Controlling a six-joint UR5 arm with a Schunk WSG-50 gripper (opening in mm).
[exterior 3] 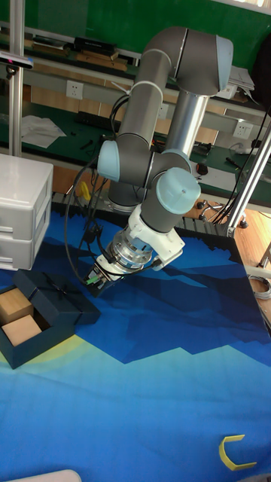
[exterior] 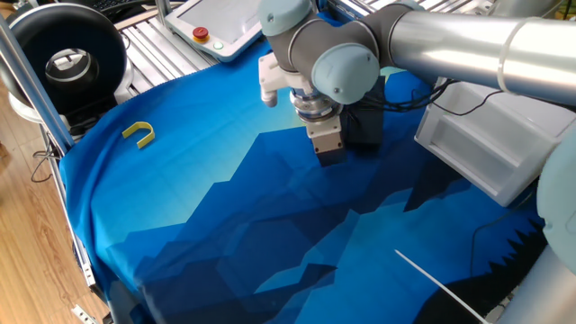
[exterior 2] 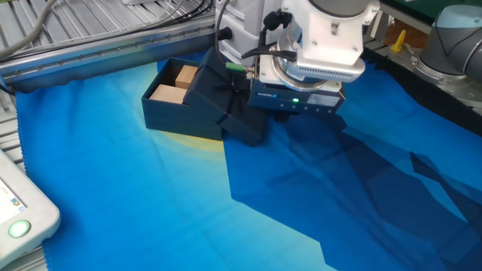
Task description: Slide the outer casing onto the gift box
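Observation:
The gift box (exterior 2: pixel 161 114) is a shallow dark tray lying on the blue cloth, with tan blocks (exterior 2: pixel 176 84) showing in its open left half. The outer casing (exterior 2: pixel 215 101), a dark sleeve with a thin ribbon cross, lies tilted over the tray's right half. The tall fixed view shows the same, the casing (exterior 3: pixel 65 301) overlapping the gift box (exterior 3: pixel 24 351). My gripper (exterior 3: pixel 93 280) is at the casing's far right corner, touching or nearly touching it. The gripper (exterior 2: pixel 239 71) is low beside the casing's lower edge. Its fingers are hidden by the wrist, so their state does not show.
A small yellow U-shaped piece (exterior: pixel 139 133) lies far off on the cloth. A large white bin (exterior: pixel 490 148) stands beside the arm, with the casing (exterior: pixel 364 130) dark behind the wrist. White drawers (exterior 3: pixel 22 211) stand behind the box. A white pendant (exterior 2: pixel 19 214) sits at the table edge.

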